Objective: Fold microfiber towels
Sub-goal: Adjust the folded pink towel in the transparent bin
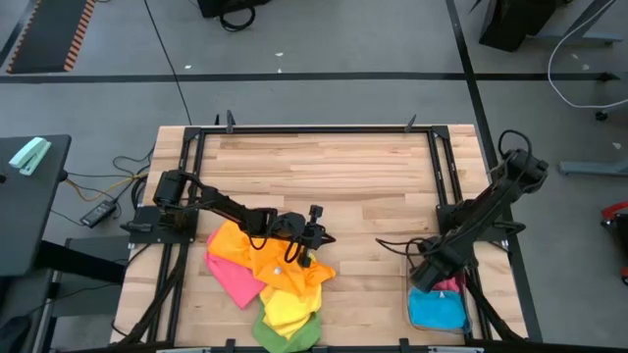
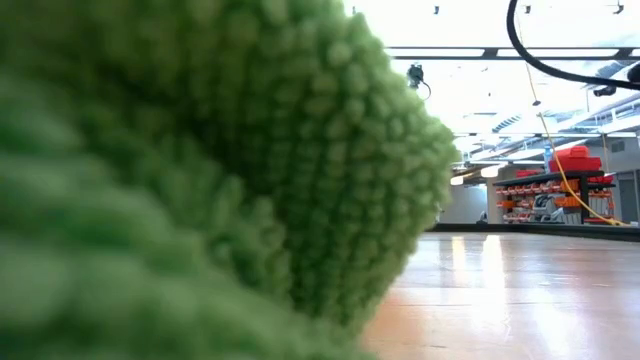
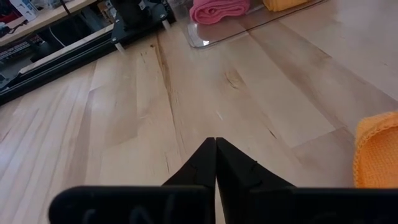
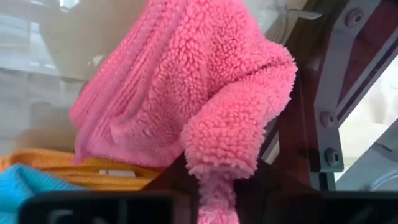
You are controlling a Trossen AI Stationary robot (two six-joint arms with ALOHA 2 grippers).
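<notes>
Your right end effector (image 4: 214, 186) is down in the bin (image 1: 412, 312) at the near right corner of the counter (image 1: 343, 172). Its fingers are pinched on a fold of the pink towel (image 4: 193, 93). That towel sits beside an orange one (image 4: 93, 168) and a blue one (image 4: 25, 183), so the bin looks like the spot for finished towels. My guess is you are tidying the pink one or lifting it out of the bin. The bin wall is close beside the fingers and could get bumped.

Your left end effector (image 3: 216, 163) is pressed together with nothing in it. It hangs over bare wood just past the loose pile, with an orange edge (image 3: 376, 149) right beside it. It looks ready to go for a towel.

The pile (image 1: 270, 279) lies at the near left: orange on top, pink under it, yellow, and green (image 1: 285, 335) at the very front edge. None of these look folded yet.

The green one (image 2: 200, 180) blocks most of the low camera, so use the top view instead.

Farther back the counter is plain wood inside a dark frame (image 1: 314, 129). Beyond that is grey floor with cables.
</notes>
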